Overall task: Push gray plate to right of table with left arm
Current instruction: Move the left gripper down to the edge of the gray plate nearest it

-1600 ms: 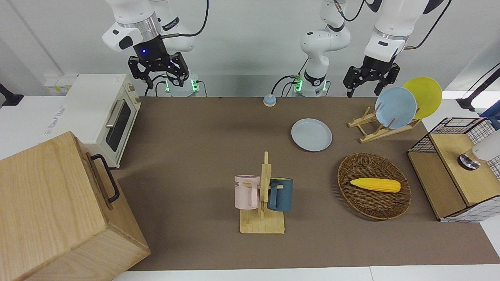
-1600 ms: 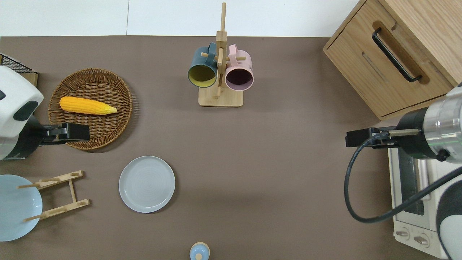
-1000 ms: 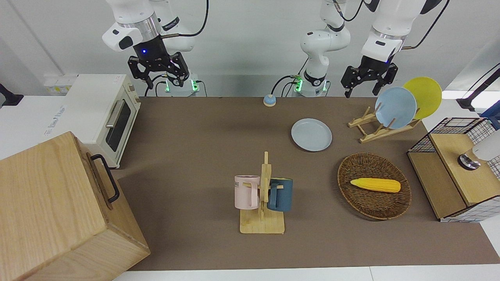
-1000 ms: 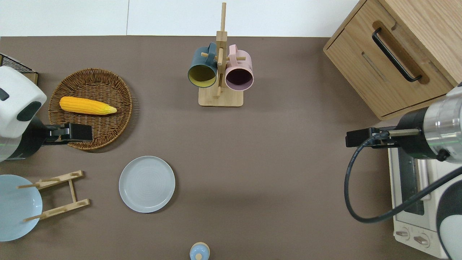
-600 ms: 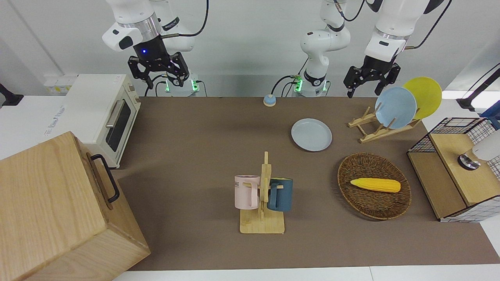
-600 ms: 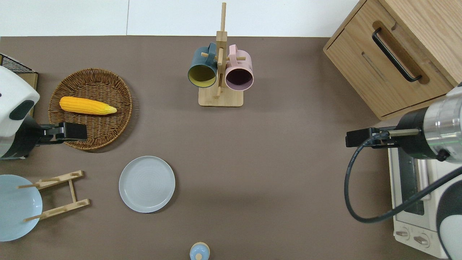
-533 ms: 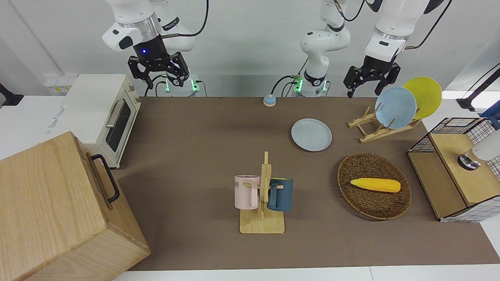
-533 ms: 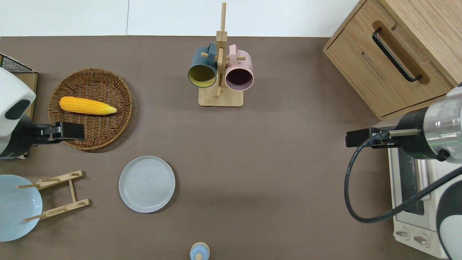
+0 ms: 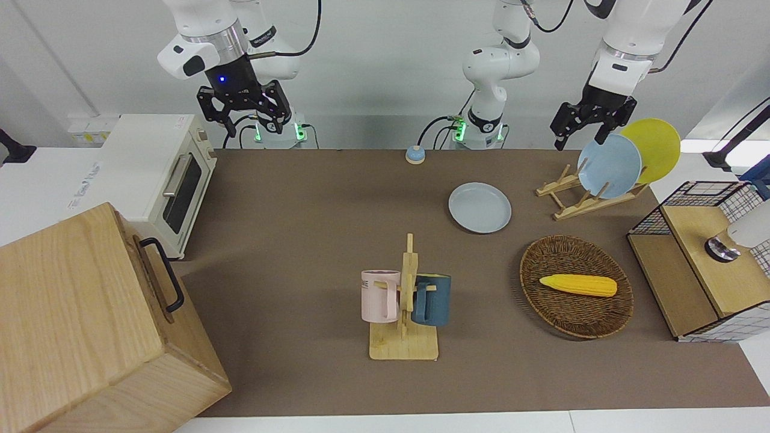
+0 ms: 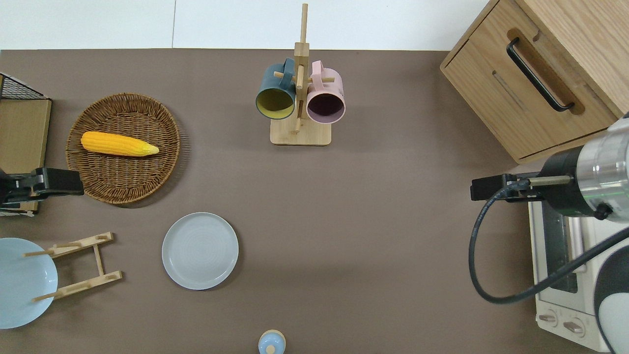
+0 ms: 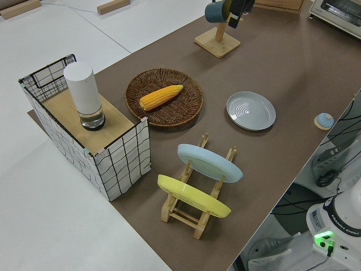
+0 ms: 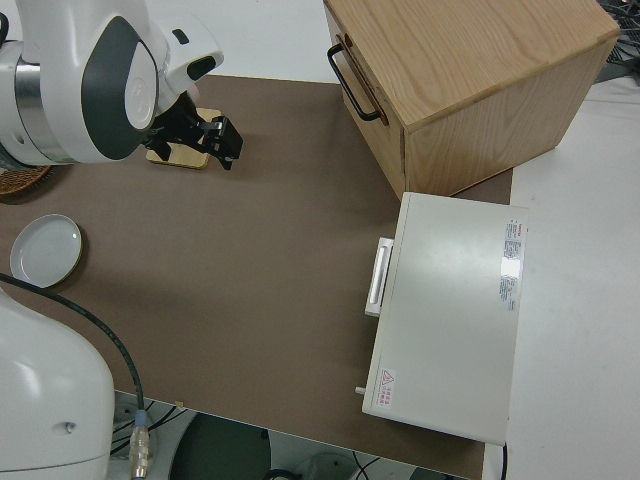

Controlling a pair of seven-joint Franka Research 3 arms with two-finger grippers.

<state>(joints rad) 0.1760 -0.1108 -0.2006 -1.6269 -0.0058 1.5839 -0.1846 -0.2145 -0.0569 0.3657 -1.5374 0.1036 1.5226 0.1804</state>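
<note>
One brown-matted rectangular tabletop (image 10: 373, 246) carries the round pale gray plate (image 10: 200, 250), flat between a woven wicker basket (image 10: 169, 147) and the robots. Left gripper (image 9: 582, 138) hangs spread; the right arm is parked.

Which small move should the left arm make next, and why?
Probably bring the left claw down beside the gray plate, on the edge toward the plate rack. The claw is up in the air, away from the plate, which lies flat on the table, untouched. The right arm is parked.
</note>
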